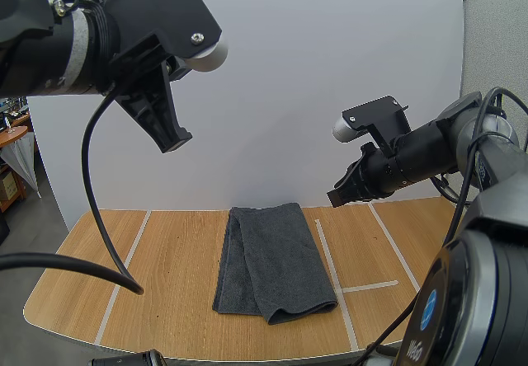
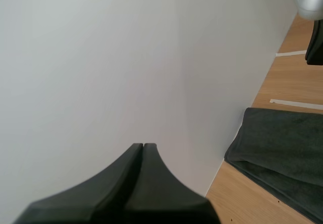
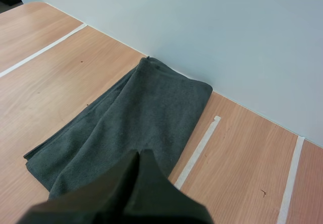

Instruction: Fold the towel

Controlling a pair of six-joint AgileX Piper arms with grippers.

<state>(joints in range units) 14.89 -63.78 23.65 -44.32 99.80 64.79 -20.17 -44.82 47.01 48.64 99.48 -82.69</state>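
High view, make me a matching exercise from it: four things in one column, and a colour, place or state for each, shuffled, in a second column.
Column one:
1. towel
2. left claw
3. right claw
4. tape strips

Column two:
A. shut, raised over the right half of the table
B. white, stuck flat on the table
C. dark grey, lying folded on the table
D. shut, raised over the table's left half

Pairs: 1-C; 2-D; 3-A; 4-B
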